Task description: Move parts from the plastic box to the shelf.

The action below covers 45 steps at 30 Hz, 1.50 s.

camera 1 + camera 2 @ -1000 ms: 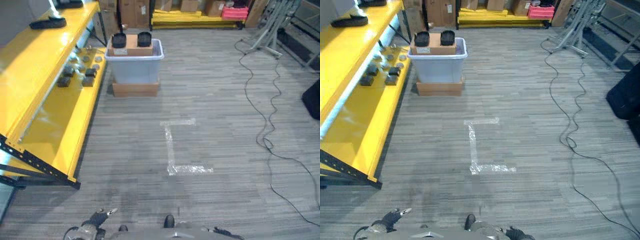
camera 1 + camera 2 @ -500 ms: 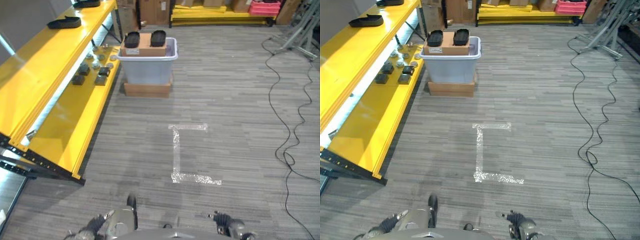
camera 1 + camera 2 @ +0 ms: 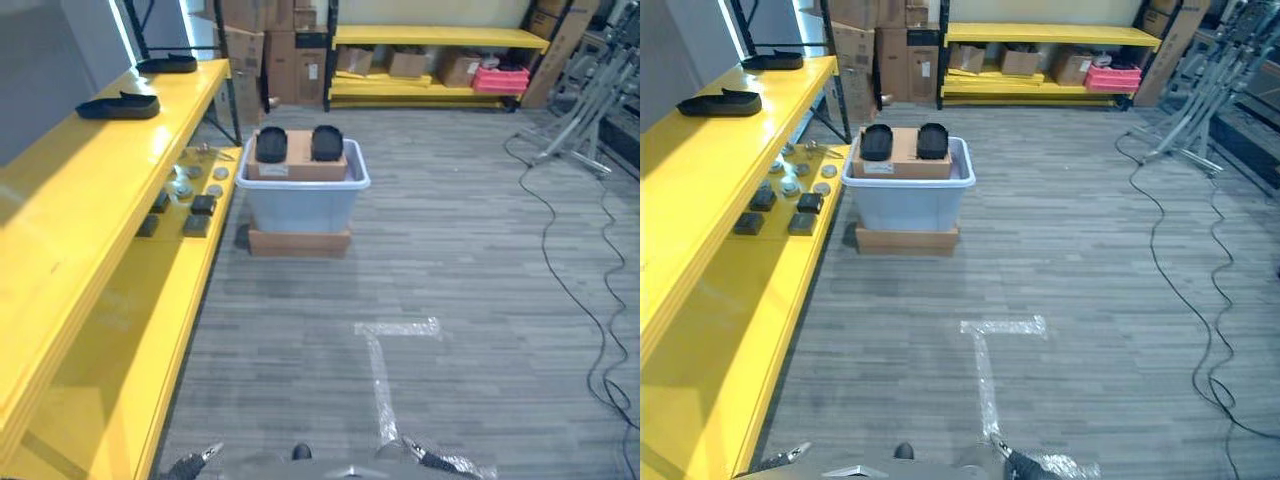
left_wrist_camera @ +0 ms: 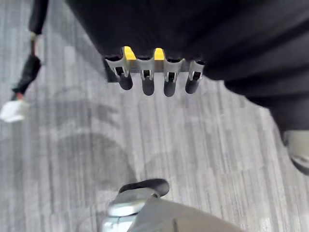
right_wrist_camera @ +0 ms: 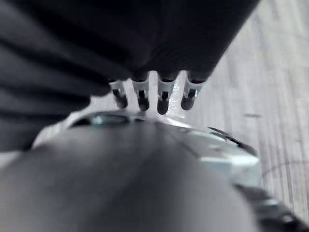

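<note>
From my head views, the plastic box [image 3: 301, 198] sits well ahead beside the yellow shelf [image 3: 95, 215], two black parts [image 3: 904, 140] on the cardboard carton [image 3: 297, 160] inside it. My left wrist view shows my left hand [image 4: 154, 72] relaxed, empty. My right wrist view shows my right hand [image 5: 154, 94] likewise. Walking in, I could clip the shelf edge.

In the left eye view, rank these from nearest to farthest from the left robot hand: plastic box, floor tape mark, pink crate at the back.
1. The floor tape mark, just ahead and to the right of the left robot hand, which shows at the view's bottom edge.
2. The plastic box, farther ahead, beside the yellow shelf.
3. The pink crate, on the far rack, to the right.
</note>
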Available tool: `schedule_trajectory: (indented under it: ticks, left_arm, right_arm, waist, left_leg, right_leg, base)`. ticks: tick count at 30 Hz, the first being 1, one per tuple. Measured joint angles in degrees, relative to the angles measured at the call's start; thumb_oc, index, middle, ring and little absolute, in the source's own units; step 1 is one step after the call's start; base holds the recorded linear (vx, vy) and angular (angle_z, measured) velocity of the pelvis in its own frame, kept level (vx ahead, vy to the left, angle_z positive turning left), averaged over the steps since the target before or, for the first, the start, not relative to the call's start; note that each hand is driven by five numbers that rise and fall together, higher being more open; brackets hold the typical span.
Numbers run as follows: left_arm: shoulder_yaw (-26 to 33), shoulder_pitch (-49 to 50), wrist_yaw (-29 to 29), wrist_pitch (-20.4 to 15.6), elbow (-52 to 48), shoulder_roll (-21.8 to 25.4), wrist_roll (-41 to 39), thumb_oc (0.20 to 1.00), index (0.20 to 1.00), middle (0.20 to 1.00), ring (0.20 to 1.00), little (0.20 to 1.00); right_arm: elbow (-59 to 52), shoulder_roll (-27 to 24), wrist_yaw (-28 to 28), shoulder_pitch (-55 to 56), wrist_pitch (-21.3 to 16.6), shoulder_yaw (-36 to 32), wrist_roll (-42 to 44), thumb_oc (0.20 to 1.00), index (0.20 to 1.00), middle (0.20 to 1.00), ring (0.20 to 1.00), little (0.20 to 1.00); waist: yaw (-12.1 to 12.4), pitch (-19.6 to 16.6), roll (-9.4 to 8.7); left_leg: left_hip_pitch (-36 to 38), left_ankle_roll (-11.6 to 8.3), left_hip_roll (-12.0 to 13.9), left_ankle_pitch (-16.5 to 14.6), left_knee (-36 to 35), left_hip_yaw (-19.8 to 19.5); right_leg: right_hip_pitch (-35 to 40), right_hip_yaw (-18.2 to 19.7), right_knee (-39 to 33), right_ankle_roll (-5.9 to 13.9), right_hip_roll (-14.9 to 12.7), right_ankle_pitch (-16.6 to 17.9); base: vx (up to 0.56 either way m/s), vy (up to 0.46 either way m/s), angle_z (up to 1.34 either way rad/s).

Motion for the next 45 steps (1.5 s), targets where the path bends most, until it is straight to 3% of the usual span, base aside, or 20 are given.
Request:
schedule_trajectory:
  ticks: [2, 5, 7, 9, 10, 11, 15, 18, 22, 23, 24, 26, 27, 28, 30, 33, 37, 40, 41, 45]
  left_arm:
    - [-0.7, -2.9, 0.3, -0.2, -2.4, 0.0, 0.1, 1.000, 1.000, 1.000, 1.000, 1.000]
    - [0.1, -5.2, 0.4, -1.3, -3.6, 1.8, 0.9, 1.000, 1.000, 1.000, 1.000, 1.000]
    - [-0.5, -4.6, 0.3, -1.1, -3.0, 1.5, 1.2, 1.000, 1.000, 1.000, 1.000, 1.000]
    - [-1.0, -2.3, 0.2, -1.0, -2.9, 0.8, 1.3, 1.000, 1.000, 1.000, 1.000, 1.000]
    - [-0.9, -0.9, 0.1, -0.8, -1.3, -1.2, 1.6, 1.000, 1.000, 1.000, 1.000, 1.000]
    - [-0.8, 0.4, 0.1, -0.6, -1.0, -2.5, 1.9, 1.000, 1.000, 1.000, 1.000, 1.000]
    - [0.8, 2.3, -0.2, -0.7, 0.9, -3.3, 2.3, 1.000, 1.000, 1.000, 1.000, 1.000]
    - [2.3, 3.4, -0.1, 0.0, 1.9, -2.6, 2.2, 1.000, 1.000, 1.000, 1.000, 1.000]
    - [1.7, 3.8, -0.2, 0.0, 0.7, -0.8, 2.2, 1.000, 1.000, 1.000, 1.000, 1.000]
    - [0.2, 4.1, -0.3, 0.0, 0.4, -1.0, 2.2, 1.000, 1.000, 1.000, 1.000, 1.000]
    - [0.2, 4.2, -0.3, 0.0, 0.4, -1.5, 2.2, 1.000, 1.000, 1.000, 1.000, 1.000]
    - [-0.6, 5.3, -0.5, -0.1, 0.4, -2.3, 2.2, 1.000, 1.000, 1.000, 1.000, 1.000]
    - [-0.7, 5.8, -0.6, -0.1, 0.8, -2.1, 2.2, 1.000, 1.000, 1.000, 1.000, 1.000]
    - [-0.4, 5.8, -0.3, 0.0, 0.5, 0.1, 2.2, 1.000, 1.000, 1.000, 1.000, 1.000]
    - [0.6, 4.2, 0.3, -0.3, 0.1, 1.3, 1.7, 1.000, 1.000, 1.000, 1.000, 1.000]
    - [0.1, 0.7, 0.1, -0.8, 0.6, -1.5, 1.6, 1.000, 1.000, 1.000, 1.000, 1.000]
    - [0.6, 0.1, 1.2, -1.1, -0.3, -1.4, 1.1, 1.000, 1.000, 1.000, 1.000, 1.000]
    - [1.4, 0.2, 1.3, -0.9, -0.6, 0.1, 1.0, 1.000, 1.000, 1.000, 1.000, 1.000]
    - [1.4, 0.1, 1.4, -0.8, -0.5, 1.2, 1.1, 1.000, 1.000, 1.000, 1.000, 1.000]
    - [1.8, 0.6, 2.1, -1.3, 0.6, 0.8, 1.1, 1.000, 1.000, 1.000, 1.000, 1.000]
  right_arm:
    - [-1.6, -0.7, -0.1, -0.9, 0.1, 1.2, -0.6, 1.000, 1.000, 1.000, 1.000, 1.000]
    - [-0.8, 0.8, -0.1, 0.6, 0.6, 0.6, -0.6, 1.000, 1.000, 1.000, 1.000, 1.000]
    - [-0.1, 0.6, -0.1, 0.0, 0.6, 0.1, -0.6, 1.000, 1.000, 1.000, 1.000, 1.000]
    - [1.0, 0.1, -0.1, -0.3, 0.3, -0.6, -0.6, 1.000, 1.000, 1.000, 1.000, 1.000]
    - [1.3, -1.2, -0.1, 0.4, 0.4, -0.7, -0.6, 1.000, 1.000, 1.000, 1.000, 1.000]
    - [1.4, -1.7, -0.1, 0.7, 0.4, -0.5, -0.6, 1.000, 1.000, 1.000, 1.000, 1.000]
    - [1.3, -0.4, -0.1, -2.9, 0.4, -0.1, -0.6, 1.000, 1.000, 1.000, 1.000, 1.000]
    - [1.5, 0.0, -0.1, -5.9, 0.1, 2.0, -1.9, 1.000, 1.000, 1.000, 1.000, 1.000]
    - [2.9, 0.4, -0.2, -6.4, 0.5, 2.6, -2.8, 1.000, 1.000, 1.000, 1.000, 1.000]
    - [2.8, -0.7, -0.2, -6.7, 0.5, 3.0, -2.8, 1.000, 1.000, 1.000, 1.000, 1.000]
    - [2.9, -1.8, -0.2, -6.0, 0.2, 3.6, -2.8, 1.000, 1.000, 1.000, 1.000, 1.000]
    - [2.9, -3.9, -0.3, -5.6, 0.1, 3.7, -2.8, 1.000, 1.000, 1.000, 1.000, 1.000]
    - [2.8, -4.1, -0.3, -4.8, 0.3, 3.7, -2.9, 1.000, 1.000, 1.000, 1.000, 1.000]
    - [3.1, -1.9, -0.1, -3.5, 0.2, 4.2, -2.9, 1.000, 1.000, 1.000, 1.000, 1.000]
    - [3.1, 0.2, -0.1, -4.8, -0.1, 4.5, -2.9, 1.000, 1.000, 1.000, 1.000, 1.000]
    - [1.5, 1.7, -0.1, -7.4, -0.2, 4.2, -2.9, 1.000, 1.000, 1.000, 1.000, 1.000]
    - [1.1, 3.2, 0.0, -7.2, 0.1, 3.9, -3.3, 1.000, 1.000, 1.000, 1.000, 1.000]
    - [1.5, 3.2, 0.0, -7.8, 0.2, 2.7, -4.7, 1.000, 1.000, 1.000, 1.000, 1.000]
    - [3.0, 2.8, 0.0, -8.2, 0.3, 1.7, -5.1, 1.000, 1.000, 1.000, 1.000, 1.000]
    - [3.5, 2.1, -0.1, -5.4, 0.4, 1.2, -4.9, 1.000, 1.000, 1.000, 1.000, 1.000]
  waist:
    - [-1.8, 1.1, -0.33]
    - [-4.8, 0.8, -3.77]
    - [-4.5, 1.1, -2.35]
    - [-3.8, 0.6, -1.67]
    - [-4.0, -0.1, 0.93]
    - [-3.1, -0.7, 2.44]
    - [0.2, -0.3, 0.75]
    - [1.8, 1.3, -2.30]
    - [4.3, 2.3, -5.30]
    - [5.7, 1.9, -4.32]
    - [5.9, 2.2, -2.87]
    - [6.8, 1.2, 0.93]
    - [7.0, 0.9, 1.96]
    - [7.0, 0.3, -1.55]
    - [7.1, 0.5, -2.33]
    - [5.1, 1.5, -1.93]
    - [7.6, 1.3, -1.64]
    - [7.8, 1.3, -1.61]
    - [7.0, 1.3, -1.43]
    - [5.1, 0.7, -0.87]
  left_leg:
    - [3.0, -10.16, 1.4, -5.1, -0.4, -0.4]
    - [5.6, -3.86, 1.0, -7.6, 1.3, 3.2]
    - [10.6, -4.67, 0.3, -8.6, -1.4, 2.5]
    - [14.2, -6.19, -0.7, -9.5, -1.2, 1.7]
    - [16.9, -7.48, -0.3, -10.4, 0.0, 0.6]
    - [15.6, -8.55, 0.2, -10.2, 4.6, 0.3]
    - [-3.6, -17.91, 1.4, -3.7, 47.3, -1.7]
    - [-17.6, -16.27, 4.9, 0.5, 62.1, -1.1]
    - [-24.5, -13.44, 9.2, 0.5, 44.1, 0.6]
    - [-20.1, -14.26, 9.7, 2.3, 11.7, -4.2]
    - [-19.6, -14.84, 9.9, 2.5, 5.6, -5.5]
    - [-17.8, -15.06, 9.4, -1.0, 4.8, -6.4]
    - [-16.5, -13.33, 8.6, 3.0, 5.2, -7.5]
    - [-13.7, -10.72, 5.5, 5.2, 4.2, -6.7]
    - [-10.1, -5.59, 5.2, 9.5, -0.3, -6.0]
    - [-6.7, -5.10, 4.6, 8.4, -2.1, -5.5]
    - [-4.0, -3.98, 4.5, 5.5, -2.8, -3.6]
    - [-3.4, -5.08, 4.7, 4.4, -2.9, -4.4]
    - [-3.0, -5.85, 4.6, 3.1, -2.3, -4.9]
    - [-1.9, -8.25, 5.2, 0.2, 0.2, -8.8]
  right_leg:
    - [-0.4, -5.2, -29.1, -2.65, 10.1, 2.3]
    - [-3.4, -4.7, -36.7, -3.50, 13.0, 8.2]
    - [-3.3, -8.1, -37.2, -4.27, 15.1, 9.5]
    - [-0.3, -10.9, -38.0, -8.47, 16.4, 11.0]
    - [3.7, -11.2, -39.4, -16.81, 18.6, 12.8]
    - [5.5, -8.7, -41.3, -16.78, 19.1, 12.0]
    - [12.8, -1.1, -48.2, -14.44, 19.4, 11.5]
    - [19.1, 1.6, -50.4, -12.84, 17.7, 9.0]
    - [25.3, 3.4, -52.6, -9.69, 15.1, 6.3]
    - [26.8, 5.2, -53.9, -7.04, 14.6, 5.8]
    - [27.4, 5.4, -53.6, -4.84, 14.6, 5.1]
    - [30.3, 6.7, -54.1, -1.71, 15.5, 3.3]
    - [32.7, 7.3, -54.7, -0.12, 15.5, 2.3]
    - [32.2, 6.5, -47.7, 1.53, 12.0, -1.3]
    - [24.5, 4.3, -32.5, 1.45, 11.5, -4.4]
    - [12.1, 3.3, -12.7, 3.61, 4.4, -5.5]
    - [12.4, -4.3, -32.5, 3.17, -3.4, 1.2]
    - [12.5, 0.6, -42.4, 6.19, -4.6, 7.4]
    - [12.5, 8.1, -48.6, 8.08, -4.8, 11.9]
    - [13.7, 11.6, -50.2, 8.85, -5.8, 15.8]
  base:
    - [0.42, -0.115, 0.33]
    - [0.41, -0.086, 1.03]
    - [0.37, -0.121, 0.37]
    - [0.43, -0.180, 0.09]
    - [0.40, -0.171, 0.07]
    - [0.41, -0.195, -0.13]
    - [0.26, -0.186, -0.27]
    - [0.33, -0.153, -0.45]
    - [0.37, 0.019, -0.44]
    - [0.23, 0.039, -0.82]
    - [0.26, 0.023, -0.76]
    - [0.28, 0.049, -0.45]
    - [0.18, 0.106, -0.42]
    - [0.11, 0.129, -0.43]
    - [0.07, 0.079, -0.58]
    - [0.12, -0.108, 0.01]
    - [0.19, -0.265, -0.12]
    - [0.30, -0.391, 0.03]
    - [0.28, -0.382, 0.17]
    - [0.25, -0.434, 0.43]
